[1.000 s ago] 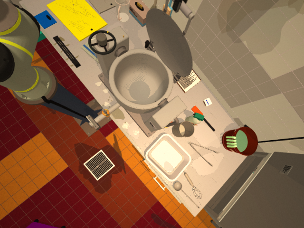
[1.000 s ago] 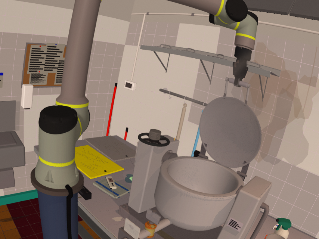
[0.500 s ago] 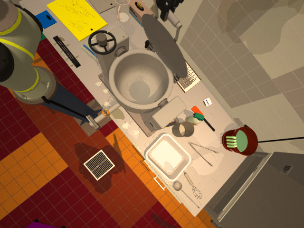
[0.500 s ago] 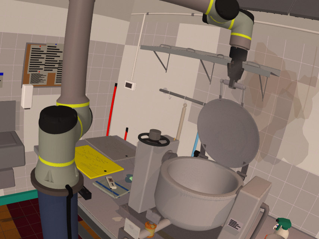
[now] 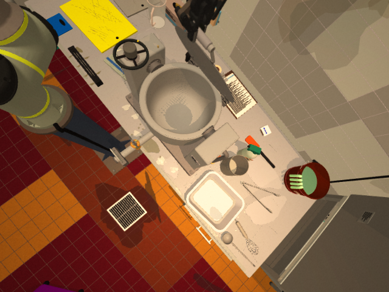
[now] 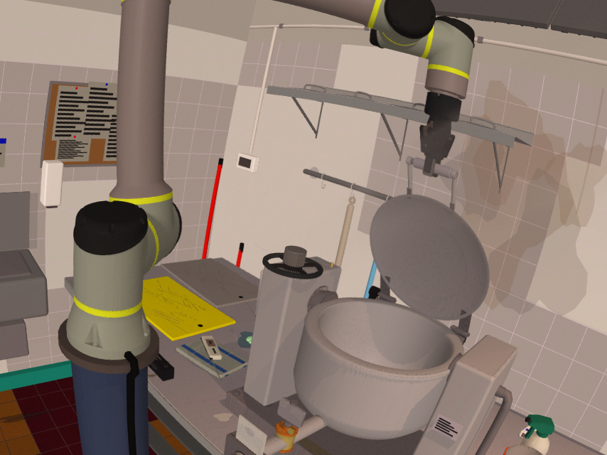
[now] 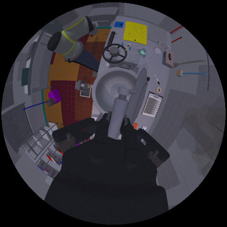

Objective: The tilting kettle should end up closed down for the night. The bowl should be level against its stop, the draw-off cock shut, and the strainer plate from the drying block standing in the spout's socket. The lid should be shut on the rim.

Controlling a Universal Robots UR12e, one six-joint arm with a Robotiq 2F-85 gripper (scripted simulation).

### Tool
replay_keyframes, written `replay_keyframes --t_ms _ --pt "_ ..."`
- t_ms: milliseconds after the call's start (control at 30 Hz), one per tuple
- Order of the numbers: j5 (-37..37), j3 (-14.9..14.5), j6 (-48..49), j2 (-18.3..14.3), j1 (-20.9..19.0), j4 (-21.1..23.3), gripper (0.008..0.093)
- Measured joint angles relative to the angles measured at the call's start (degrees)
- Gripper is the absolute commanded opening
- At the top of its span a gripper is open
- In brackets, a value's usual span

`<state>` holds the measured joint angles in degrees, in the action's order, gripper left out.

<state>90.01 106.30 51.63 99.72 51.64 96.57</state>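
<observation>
The lid handle [image 6: 433,169] [image 7: 118,112], a grey bar on two posts at the top edge of the raised lid, is clamped in my gripper [image 6: 432,165] [image 7: 116,127]. The round grey lid [image 6: 429,256] [image 5: 204,64] stands nearly upright on its hinge at the far side of the bowl [image 6: 379,365] [image 5: 180,101], leaning over it. The bowl is open and empty and sits between two grey pedestals. A black handwheel [image 5: 130,54] [image 6: 292,264] tops the left pedestal. The draw-off pipe with its orange cock [image 5: 135,144] [image 6: 286,433] juts from the bowl's front. I cannot make out a strainer plate.
A wall shelf [image 6: 397,110] runs just behind my wrist. The counter right of the kettle holds a clipboard [image 5: 240,94], a spray bottle [image 5: 249,152], a metal cup [image 5: 235,165], a white tub [image 5: 215,200], tongs, a whisk and a red bucket [image 5: 308,180]. A yellow sheet [image 5: 98,21] lies left.
</observation>
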Motion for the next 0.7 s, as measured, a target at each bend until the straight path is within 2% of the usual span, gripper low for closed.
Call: replay_keyframes --t_ms 700 --pt "0.0 8.3 6.0 5.3 6.0 3.0 0.008"
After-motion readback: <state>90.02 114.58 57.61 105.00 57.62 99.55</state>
